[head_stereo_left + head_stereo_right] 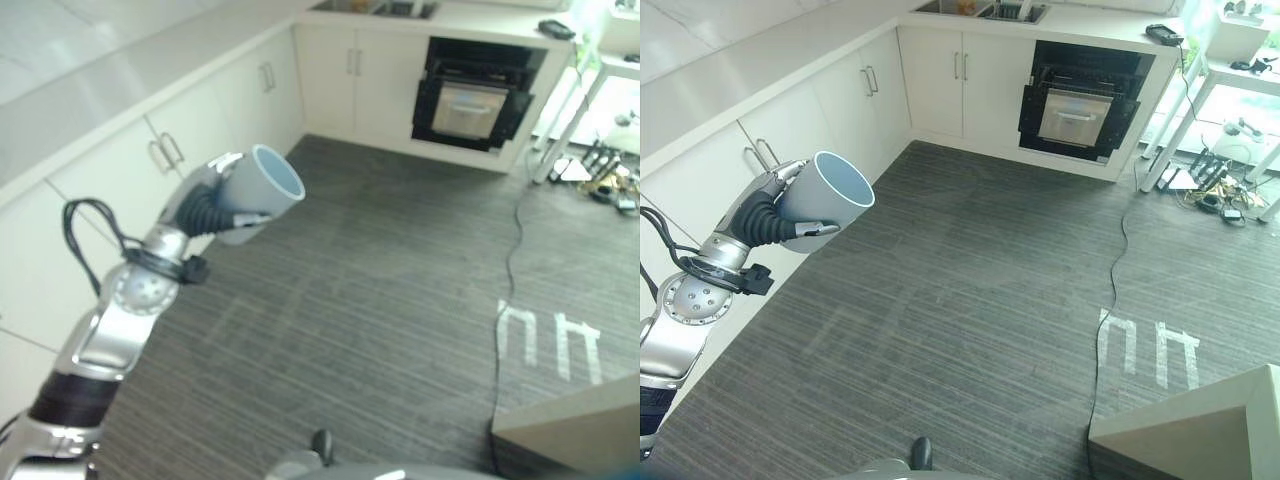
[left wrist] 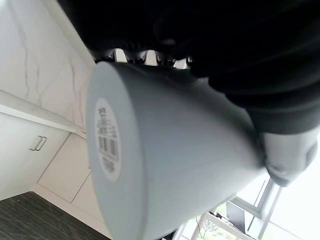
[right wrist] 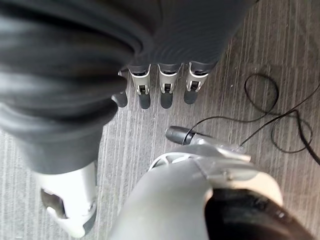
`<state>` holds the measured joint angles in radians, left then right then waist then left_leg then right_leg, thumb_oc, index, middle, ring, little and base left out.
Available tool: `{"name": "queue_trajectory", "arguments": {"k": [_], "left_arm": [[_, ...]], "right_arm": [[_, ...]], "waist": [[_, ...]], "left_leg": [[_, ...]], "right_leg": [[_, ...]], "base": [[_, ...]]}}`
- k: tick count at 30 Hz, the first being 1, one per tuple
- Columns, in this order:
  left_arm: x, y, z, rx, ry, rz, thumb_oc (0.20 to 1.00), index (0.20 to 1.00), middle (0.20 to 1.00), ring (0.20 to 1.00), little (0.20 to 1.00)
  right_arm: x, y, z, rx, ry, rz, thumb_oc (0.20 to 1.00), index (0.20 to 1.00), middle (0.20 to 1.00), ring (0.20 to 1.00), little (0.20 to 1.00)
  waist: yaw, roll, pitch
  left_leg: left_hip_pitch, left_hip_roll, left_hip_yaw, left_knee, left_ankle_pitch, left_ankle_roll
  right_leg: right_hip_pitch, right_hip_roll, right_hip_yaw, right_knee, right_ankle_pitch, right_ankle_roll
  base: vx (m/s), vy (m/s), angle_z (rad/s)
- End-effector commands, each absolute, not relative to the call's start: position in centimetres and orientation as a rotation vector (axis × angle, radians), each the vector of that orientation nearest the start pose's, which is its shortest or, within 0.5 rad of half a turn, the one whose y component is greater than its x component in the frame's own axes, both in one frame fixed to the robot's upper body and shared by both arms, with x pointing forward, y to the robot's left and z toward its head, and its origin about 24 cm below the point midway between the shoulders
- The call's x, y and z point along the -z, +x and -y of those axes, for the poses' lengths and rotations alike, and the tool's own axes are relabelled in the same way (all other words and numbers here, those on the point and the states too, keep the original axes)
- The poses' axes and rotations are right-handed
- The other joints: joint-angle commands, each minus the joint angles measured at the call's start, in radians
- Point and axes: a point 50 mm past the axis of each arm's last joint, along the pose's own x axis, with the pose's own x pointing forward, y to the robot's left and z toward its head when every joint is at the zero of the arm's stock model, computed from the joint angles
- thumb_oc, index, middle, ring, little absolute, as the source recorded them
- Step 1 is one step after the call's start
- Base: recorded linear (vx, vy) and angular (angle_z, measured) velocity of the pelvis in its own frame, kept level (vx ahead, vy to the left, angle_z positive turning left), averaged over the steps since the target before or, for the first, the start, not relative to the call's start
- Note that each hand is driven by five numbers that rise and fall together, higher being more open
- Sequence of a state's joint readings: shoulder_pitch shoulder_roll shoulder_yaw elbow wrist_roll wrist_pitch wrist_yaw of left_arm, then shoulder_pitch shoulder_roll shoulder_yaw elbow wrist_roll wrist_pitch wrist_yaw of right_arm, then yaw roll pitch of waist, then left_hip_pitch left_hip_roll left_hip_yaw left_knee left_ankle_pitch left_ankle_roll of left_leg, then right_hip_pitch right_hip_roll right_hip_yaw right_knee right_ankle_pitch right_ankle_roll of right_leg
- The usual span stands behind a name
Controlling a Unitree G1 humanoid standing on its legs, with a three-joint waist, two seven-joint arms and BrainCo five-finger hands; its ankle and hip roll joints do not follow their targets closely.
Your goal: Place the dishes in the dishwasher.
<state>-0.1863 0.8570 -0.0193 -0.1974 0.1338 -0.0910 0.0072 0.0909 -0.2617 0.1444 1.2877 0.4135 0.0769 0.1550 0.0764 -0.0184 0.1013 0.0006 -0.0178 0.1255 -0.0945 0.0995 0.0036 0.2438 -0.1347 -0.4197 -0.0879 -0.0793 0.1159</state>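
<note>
My left hand point(image 1: 205, 205) is shut on a grey-blue cup point(image 1: 262, 190), held up in the air beside the white cabinets, its mouth tilted toward the far right. From the wrist, the cup point(image 2: 175, 150) shows its base with a barcode sticker, and my fingers curl round its wall. A dark built-in appliance point(image 1: 470, 100) with a grey front panel sits in the far cabinet run, well away from the cup. My right hand point(image 3: 165, 85) hangs over the striped floor with relaxed fingers and holds nothing.
White base cabinets point(image 1: 160, 150) with bar handles run along the left and far walls, with a sink point(image 1: 375, 8) at the back. A white table leg point(image 1: 570, 100) and clutter point(image 1: 610, 180) stand far right. A beige box corner point(image 1: 580, 430) sits lower right.
</note>
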Motion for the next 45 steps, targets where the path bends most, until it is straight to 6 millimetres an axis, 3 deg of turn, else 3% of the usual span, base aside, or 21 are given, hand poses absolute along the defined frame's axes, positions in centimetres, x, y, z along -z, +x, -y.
{"name": "queue_trajectory", "arguments": {"k": [1, 2, 3, 10, 13, 15, 18, 19, 20, 22, 25, 26, 28, 30, 32, 33, 36, 39, 40, 41, 45], "left_arm": [[-21.5, 26.7, -23.2, 0.066, 0.965, 0.590, 0.200, 0.200, 0.200, 0.200, 0.200], [-21.5, 26.7, -23.1, 0.071, 0.965, 0.588, 0.200, 0.200, 0.200, 0.200, 0.200], [-20.1, 30.0, -20.4, 0.142, 0.825, 0.506, 0.200, 0.200, 0.200, 0.200, 0.200], [-19.7, 29.9, -20.5, 0.123, 0.821, 0.486, 0.200, 0.200, 0.200, 0.200, 0.200], [-19.8, 29.6, -21.1, 0.106, 0.814, 0.489, 0.200, 0.200, 0.200, 0.200, 0.200], [-19.8, 29.3, -21.6, 0.094, 0.803, 0.491, 0.200, 0.200, 0.200, 0.200, 0.200], [-19.3, 29.2, -21.3, 0.101, 0.783, 0.490, 0.200, 0.200, 0.200, 0.200, 0.200], [-19.0, 29.1, -21.2, 0.098, 0.784, 0.485, 0.200, 0.200, 0.200, 0.200, 0.200], [-19.0, 29.2, -21.2, 0.096, 0.782, 0.482, 0.200, 0.200, 0.200, 0.200, 0.200], [-19.0, 29.6, -21.4, 0.104, 0.781, 0.474, 0.200, 0.200, 0.200, 0.200, 0.200], [-19.2, 30.0, -21.5, 0.124, 0.798, 0.454, 0.200, 0.200, 0.200, 0.200, 0.200], [-19.3, 30.2, -21.6, 0.126, 0.808, 0.445, 0.200, 0.200, 0.200, 0.200, 0.200], [-19.8, 30.6, -22.1, 0.126, 0.836, 0.436, 0.200, 0.200, 0.200, 0.200, 0.200], [-20.3, 30.8, -22.5, 0.128, 0.859, 0.422, 0.200, 0.200, 0.200, 0.200, 0.200], [-20.2, 30.8, -22.6, 0.134, 0.870, 0.415, 0.200, 0.200, 0.200, 0.200, 0.200], [-20.1, 30.7, -22.3, 0.146, 0.866, 0.425, 0.200, 0.200, 0.200, 0.200, 0.200], [-20.0, 30.4, -21.3, 0.150, 0.892, 0.450, 0.200, 0.200, 0.200, 0.200, 0.200], [-20.3, 30.2, -20.2, 0.178, 0.895, 0.468, 0.200, 0.200, 0.200, 0.200, 0.200], [-20.1, 30.1, -20.2, 0.187, 0.891, 0.467, 0.200, 0.200, 0.200, 0.200, 0.200], [-19.9, 30.0, -20.3, 0.206, 0.877, 0.457, 0.200, 0.200, 0.200, 0.200, 0.200], [-18.8, 29.4, -20.9, 0.191, 0.840, 0.417, 0.200, 0.200, 0.200, 0.200, 0.200]], "right_arm": [[16.7, 3.8, 24.6, 0.217, 0.144, -1.396, 1.000, 1.000, 1.000, 1.000, 1.000], [16.7, 3.6, 24.8, 0.215, 0.144, -1.401, 1.000, 1.000, 1.000, 1.000, 1.000], [16.8, 3.7, 23.8, 0.325, 0.445, -1.321, 1.000, 1.000, 1.000, 1.000, 1.000], [16.5, 4.4, 25.0, 0.351, 0.356, -1.299, 1.000, 1.000, 1.000, 1.000, 1.000], [16.5, 5.2, 24.8, 0.259, 0.251, -1.327, 1.000, 1.000, 1.000, 1.000, 1.000], [16.3, 4.8, 25.7, 0.266, 0.216, -1.355, 1.000, 1.000, 1.000, 1.000, 1.000], [15.9, 4.2, 27.1, 0.317, 0.214, -1.378, 1.000, 1.000, 1.000, 1.000, 1.000], [15.7, 3.9, 27.8, 0.357, 0.222, -1.374, 1.000, 1.000, 1.000, 1.000, 1.000], [15.7, 3.8, 28.0, 0.376, 0.214, -1.371, 1.000, 1.000, 1.000, 1.000, 1.000], [15.8, 3.5, 27.9, 0.429, 0.212, -1.358, 1.000, 1.000, 1.000, 1.000, 1.000], [16.0, 2.8, 27.4, 0.518, 0.278, -1.305, 1.000, 1.000, 1.000, 1.000, 1.000], [16.1, 2.8, 27.2, 0.528, 0.286, -1.296, 1.000, 1.000, 1.000, 1.000, 1.000], [16.1, 2.3, 27.1, 0.516, 0.284, -1.291, 1.000, 1.000, 1.000, 1.000, 1.000], [16.1, 2.4, 27.0, 0.495, 0.283, -1.294, 1.000, 1.000, 1.000, 1.000, 1.000], [16.1, 2.7, 27.0, 0.484, 0.287, -1.294, 1.000, 1.000, 1.000, 1.000, 1.000], [16.1, 2.9, 26.9, 0.481, 0.295, -1.293, 1.000, 1.000, 1.000, 1.000, 1.000], [16.1, 3.3, 26.9, 0.488, 0.316, -1.292, 1.000, 1.000, 1.000, 1.000, 1.000], [16.1, 3.1, 27.1, 0.503, 0.347, -1.292, 1.000, 1.000, 1.000, 1.000, 1.000], [16.1, 3.1, 27.0, 0.504, 0.351, -1.294, 1.000, 1.000, 1.000, 1.000, 1.000], [16.2, 3.2, 26.8, 0.502, 0.354, -1.299, 1.000, 1.000, 1.000, 1.000, 1.000], [16.2, 3.4, 26.5, 0.489, 0.359, -1.309, 1.000, 1.000, 1.000, 1.000, 1.000]], "waist": [[0.003, 0.043, -0.033], [-0.003, 0.043, -0.036], [-0.126, 0.049, -0.022], [-0.131, 0.057, -0.011], [-0.123, 0.037, 0.025], [-0.111, 0.043, 0.057], [-0.100, 0.068, 0.068], [-0.094, 0.075, 0.067], [-0.093, 0.076, 0.065], [-0.099, 0.074, 0.057], [-0.106, 0.059, 0.048], [-0.110, 0.053, 0.044], [-0.111, 0.062, 0.036], [-0.105, 0.069, 0.033], [-0.109, 0.074, 0.039], [-0.117, 0.068, 0.042], [-0.126, 0.050, 0.047], [-0.161, 0.019, 0.047], [-0.162, 0.018, 0.045], [-0.161, 0.020, 0.040], [-0.168, 0.032, 0.020]], "left_leg": [[0.050, 0.151, 0.047, 0.007, -0.082, -0.132], [0.057, 0.150, 0.049, 0.007, -0.086, -0.130], [0.121, 0.070, 0.000, 0.007, -0.127, -0.046], [0.113, 0.075, -0.013, 0.038, -0.123, -0.052], [0.022, 0.039, -0.056, 0.326, -0.225, -0.026], [-0.063, 0.059, -0.074, 0.426, -0.175, -0.044], [-0.060, 0.136, -0.078, 0.221, -0.051, -0.104], [-0.072, 0.171, -0.106, 0.116, 0.025, -0.125], [-0.082, 0.176, -0.114, 0.099, 0.031, -0.126], [-0.101, 0.159, -0.108, 0.138, -0.028, -0.113], [-0.107, 0.094, -0.090, 0.229, -0.098, -0.067], [-0.088, 0.067, -0.077, 0.226, -0.115, -0.042], [-0.047, 0.032, -0.073, 0.211, -0.135, -0.003], [-0.014, 0.018, -0.029, 0.207, -0.152, 0.015], [0.030, 0.014, 0.021, 0.184, -0.161, 0.020], [0.051, 0.003, 0.026, 0.161, -0.159, 0.022], [0.093, -0.012, 0.030, 0.101, -0.154, 0.020], [0.146, -0.061, -0.007, 0.096, -0.218, 0.040], [0.161, -0.063, -0.014, 0.098, -0.232, 0.042], [0.185, -0.062, -0.022, 0.101, -0.253, 0.045], [0.219, -0.030, -0.022, 0.189, -0.324, 0.041]], "right_leg": [[-0.049, -0.021, 0.032, 0.001, 0.037, 0.036], [-0.050, -0.022, 0.040, 0.001, 0.039, 0.037], [-0.130, 0.054, 0.236, 0.106, 0.019, -0.007], [-0.128, 0.092, 0.284, 0.108, 0.000, -0.039], [-0.160, 0.065, 0.323, 0.236, -0.055, -0.069], [-0.166, 0.065, 0.327, 0.283, -0.071, -0.081], [-0.122, 0.073, 0.322, 0.255, -0.089, -0.067], [-0.074, 0.072, 0.339, 0.235, -0.112, -0.065], [-0.058, 0.067, 0.348, 0.233, -0.121, -0.062], [-0.037, 0.012, 0.364, 0.257, -0.139, -0.019], [-0.029, -0.080, 0.351, 0.290, -0.075, 0.036], [-0.058, -0.125, 0.343, 0.337, 0.004, 0.042], [-0.115, -0.171, 0.329, 0.439, 0.093, 0.026], [-0.159, -0.182, 0.267, 0.518, 0.117, 0.013], [-0.197, -0.125, 0.231, 0.532, 0.043, -0.004], [-0.220, -0.049, 0.218, 0.484, 0.017, -0.011], [-0.285, 0.006, 0.170, 0.292, 0.062, -0.001], [-0.388, 0.007, 0.256, 0.119, 0.252, 0.062], [-0.395, 0.003, 0.257, 0.102, 0.268, 0.065], [-0.401, -0.005, 0.248, 0.105, 0.277, 0.065], [-0.384, 0.014, 0.265, 0.193, 0.185, 0.036]], "base": [[0.03, -0.008, -0.09], [0.03, -0.005, -0.13], [0.04, -0.027, -0.09], [0.03, -0.074, 0.17], [0.06, 0.004, 0.02], [0.14, 0.139, -0.16], [0.33, 0.318, -0.19], [0.50, 0.416, 0.12], [0.60, 0.521, 0.06], [0.49, 0.508, -0.05], [0.47, 0.546, -0.30], [0.37, 0.482, -0.13], [0.37, 0.497, -0.02], [0.32, 0.362, -0.13], [0.27, 0.204, -0.38], [0.23, 0.101, -0.29], [0.22, -0.021, 0.13], [0.35, -0.157, 0.52], [0.37, -0.200, 0.05], [0.38, -0.231, 0.29], [0.41, -0.313, 0.00]]}}
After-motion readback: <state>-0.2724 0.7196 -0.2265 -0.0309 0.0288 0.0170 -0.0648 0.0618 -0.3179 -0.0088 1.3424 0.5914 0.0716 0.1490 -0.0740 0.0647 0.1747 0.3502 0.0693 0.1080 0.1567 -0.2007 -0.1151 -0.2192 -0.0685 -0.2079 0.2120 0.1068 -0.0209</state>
